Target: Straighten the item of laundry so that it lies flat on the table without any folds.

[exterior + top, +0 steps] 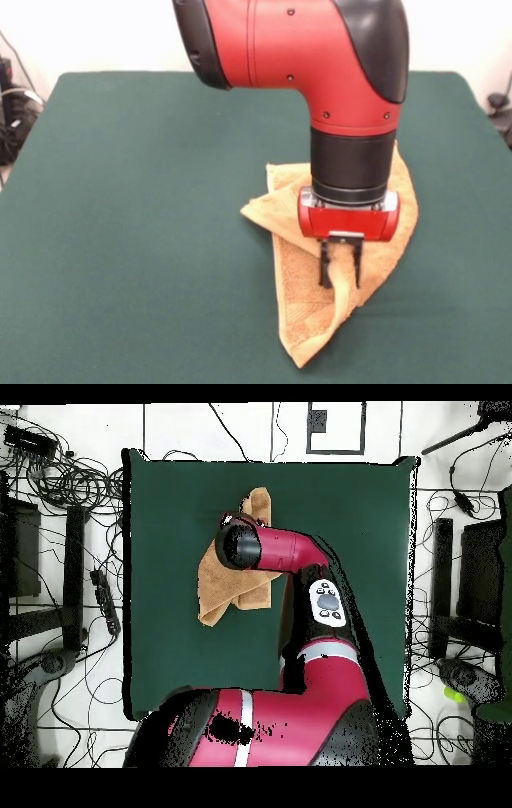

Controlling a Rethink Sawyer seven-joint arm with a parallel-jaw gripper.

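Note:
The orange-yellow terry towel (pixel 300 300) lies rumpled and folded on the dark green table (pixel 136 224), right of centre, with a pointed corner toward the near edge. My gripper (pixel 341 282) hangs straight down over it and is shut on a pinched ridge of the towel, which rises between the black fingers (pixel 326 272). In the overhead view the towel (pixel 215 584) shows left of the arm's wrist, with one end (pixel 260 504) sticking out toward the far edge; the gripper itself is hidden under the wrist.
The red and black arm (pixel 300 554) reaches across the table (pixel 360 524) from the base at the bottom. Cables and dark equipment (pixel 60 484) lie on the floor around the table.

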